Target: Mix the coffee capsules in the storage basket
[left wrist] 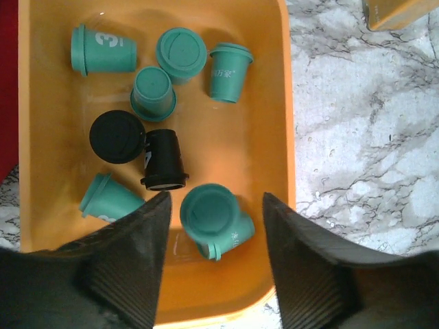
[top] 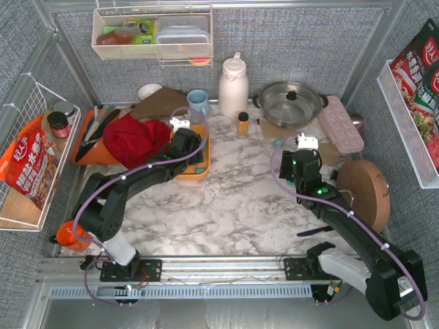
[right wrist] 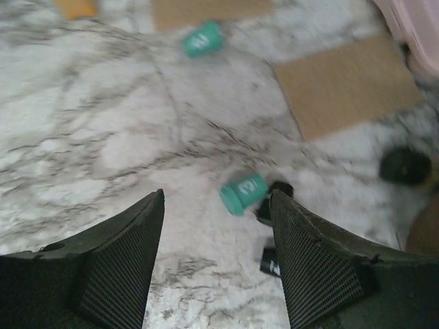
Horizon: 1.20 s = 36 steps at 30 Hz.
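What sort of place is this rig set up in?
Most likely a mock kitchen counter inside a framed test cell: marble-look countertop, white thermos jug, lidded steel pot, and snack bags in wire wall baskets.

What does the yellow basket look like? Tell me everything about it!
The storage basket is a shallow orange-yellow tray, smooth glossy plastic by its look, with rounded corners and low walls. It sits flat on the marble table. Seven teal capsules and two black ones show inside, some tipped over. The open left gripper hangs over its near end.
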Each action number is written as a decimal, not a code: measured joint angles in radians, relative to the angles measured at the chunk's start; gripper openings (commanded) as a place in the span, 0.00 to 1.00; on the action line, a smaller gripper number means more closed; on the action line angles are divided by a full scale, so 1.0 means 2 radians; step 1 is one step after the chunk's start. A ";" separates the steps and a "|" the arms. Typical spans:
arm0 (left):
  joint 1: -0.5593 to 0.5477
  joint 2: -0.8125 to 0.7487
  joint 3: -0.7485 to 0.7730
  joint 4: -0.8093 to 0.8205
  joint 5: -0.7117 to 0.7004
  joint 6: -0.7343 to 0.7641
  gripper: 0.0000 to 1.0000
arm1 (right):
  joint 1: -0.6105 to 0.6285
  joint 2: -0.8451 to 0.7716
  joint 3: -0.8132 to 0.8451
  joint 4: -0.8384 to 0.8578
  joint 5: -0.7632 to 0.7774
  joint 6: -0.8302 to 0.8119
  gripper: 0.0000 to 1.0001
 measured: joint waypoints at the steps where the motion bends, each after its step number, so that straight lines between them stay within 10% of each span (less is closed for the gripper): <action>1: 0.000 0.002 0.000 -0.001 0.000 -0.001 0.75 | -0.001 0.004 0.000 -0.012 0.018 0.017 0.67; 5: 0.000 -0.009 -0.011 0.003 -0.001 -0.004 0.99 | -0.016 0.025 0.000 -0.052 0.088 0.079 0.67; 14: 0.000 -0.104 -0.070 0.039 -0.009 -0.006 0.99 | -0.108 0.059 -0.024 -0.091 0.151 0.203 0.59; 36: 0.000 -0.167 -0.113 0.060 0.014 -0.006 0.99 | -0.164 0.216 0.053 -0.104 0.014 0.291 0.36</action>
